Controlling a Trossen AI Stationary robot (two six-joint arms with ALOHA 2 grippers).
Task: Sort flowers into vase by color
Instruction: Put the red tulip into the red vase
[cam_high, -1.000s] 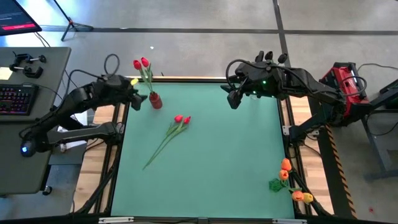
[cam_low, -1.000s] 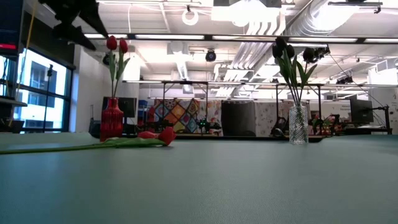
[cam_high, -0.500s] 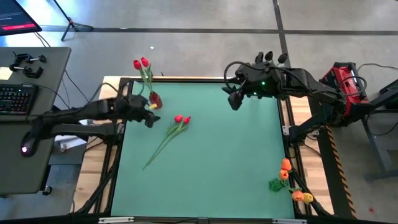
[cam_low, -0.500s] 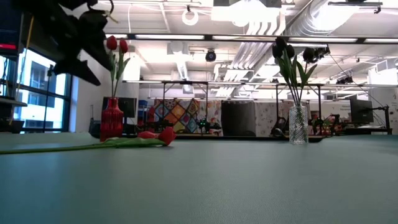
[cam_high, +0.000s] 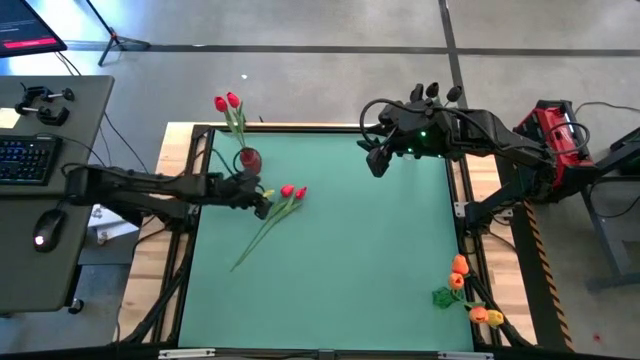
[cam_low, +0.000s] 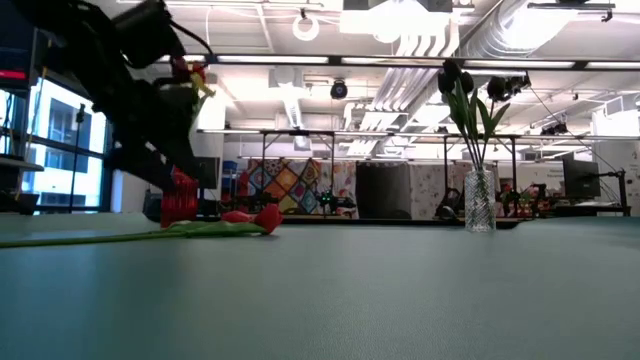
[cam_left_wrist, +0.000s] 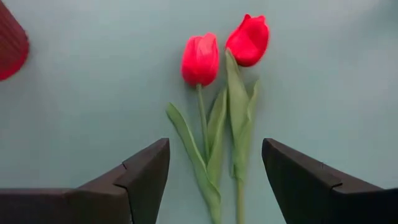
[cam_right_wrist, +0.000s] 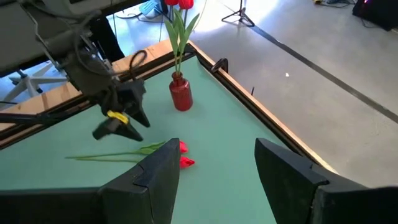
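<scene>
Red tulips (cam_left_wrist: 224, 46) lie flat just ahead of the empty, spread left hand (cam_left_wrist: 214, 171)

The table (cam_high: 340, 260) is soft green all over. Two red tulips (cam_high: 293, 192) with green stems lie on it. A dark red vase (cam_high: 249, 159) holds two more red tulips (cam_high: 227, 101). A clear glass vase (cam_low: 480, 201) holds near-black tulips (cam_low: 455, 75) with green leaves. Orange flowers (cam_high: 458, 272) sit at the table's edge. Both arms are black. A colourful patchwork quilt (cam_low: 283, 186) hangs far behind.
</scene>
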